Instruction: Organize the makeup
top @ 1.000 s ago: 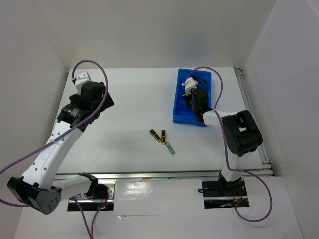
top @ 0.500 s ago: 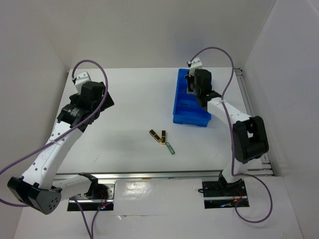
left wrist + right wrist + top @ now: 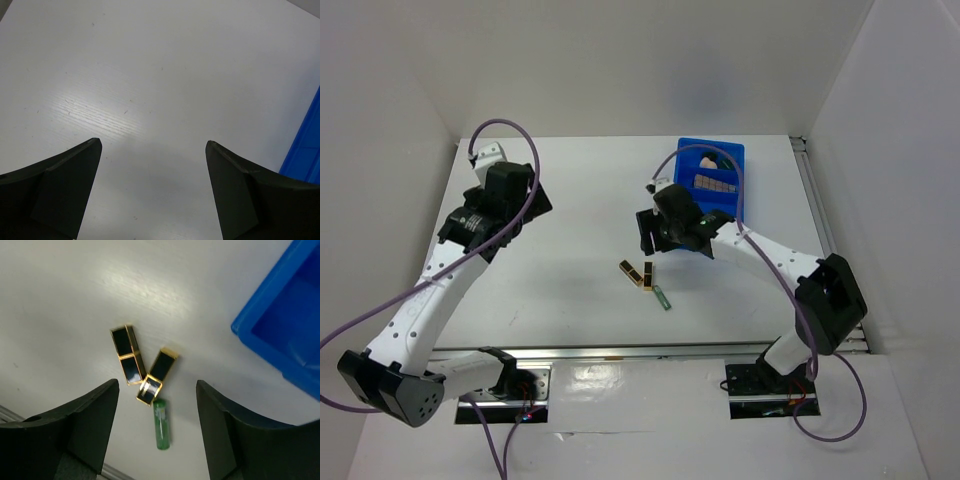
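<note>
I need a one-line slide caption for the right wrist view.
Open right hand hovers over two black-gold lipsticks and a green tube on the white table; blue bin at upper right.

2 black-gold lipsticks (image 3: 129,361) lying flat, V-shaped | green tube (image 3: 161,424) just beside

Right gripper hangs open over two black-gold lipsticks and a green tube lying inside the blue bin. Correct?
No. The right wrist view shows the two black-gold lipsticks and green tube on the white table, outside the blue bin; the right gripper is open over them.
</note>
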Available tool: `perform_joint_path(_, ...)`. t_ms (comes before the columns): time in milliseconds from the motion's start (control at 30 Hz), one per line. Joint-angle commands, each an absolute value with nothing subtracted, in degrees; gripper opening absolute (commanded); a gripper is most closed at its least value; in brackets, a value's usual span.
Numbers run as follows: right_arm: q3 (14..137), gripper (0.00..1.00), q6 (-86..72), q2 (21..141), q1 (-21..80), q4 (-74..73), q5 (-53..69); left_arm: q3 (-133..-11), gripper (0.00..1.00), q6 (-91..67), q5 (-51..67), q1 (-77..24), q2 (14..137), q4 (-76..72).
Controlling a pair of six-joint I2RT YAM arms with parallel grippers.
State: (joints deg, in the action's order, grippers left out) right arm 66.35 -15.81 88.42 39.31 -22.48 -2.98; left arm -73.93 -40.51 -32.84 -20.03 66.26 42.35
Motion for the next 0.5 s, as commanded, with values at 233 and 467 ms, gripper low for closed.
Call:
perform_joint_path(233,68.03,0.71,-28.47,95.10,39.29,-30.33,0.08,-74.53,0.99,-39.55,-31.99,-19.78,66.36,40.61)
perform_joint_path(467,68.03,0.69,-29.62,99.13,39.29,-28.48,2.02,-74.53,0.99,-38.41,-31.99,-19.78,66.88,39.99)
